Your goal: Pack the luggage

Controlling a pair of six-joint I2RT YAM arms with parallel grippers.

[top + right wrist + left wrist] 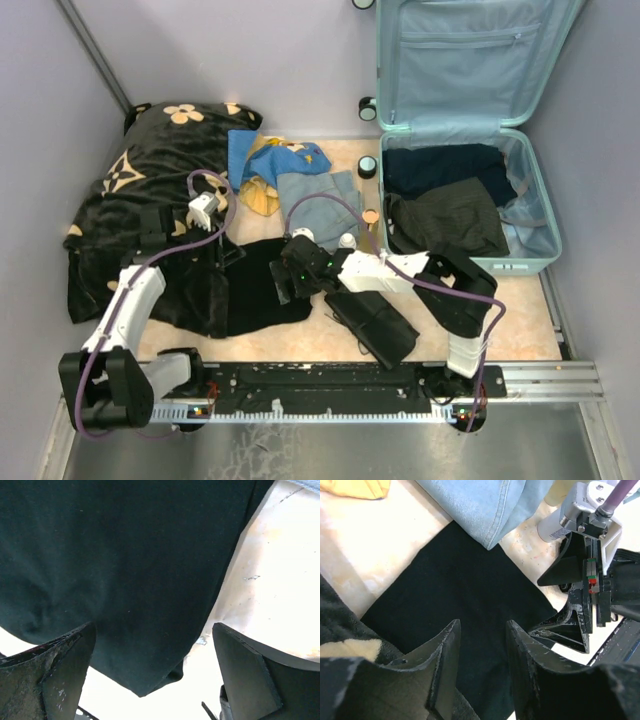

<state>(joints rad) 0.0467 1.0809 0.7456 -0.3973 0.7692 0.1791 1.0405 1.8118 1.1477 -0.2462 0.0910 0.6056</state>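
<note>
Luggage (470,90) open at right rear, 2 dark garments (450,215) inside. Black garment (255,280), jeans (320,195) and blue cloth (272,160) lie unpacked. Right gripper (155,635) wide over black garment. Left gripper (482,630) narrow, empty.

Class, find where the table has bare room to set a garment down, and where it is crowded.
Widest bare table: the front-right corner, bordered by the luggage, the right arm and the rail. A thin strip runs between the black garment and the rail. Crowded: left and middle, under the blanket, jeans and coloured clothes.
</note>
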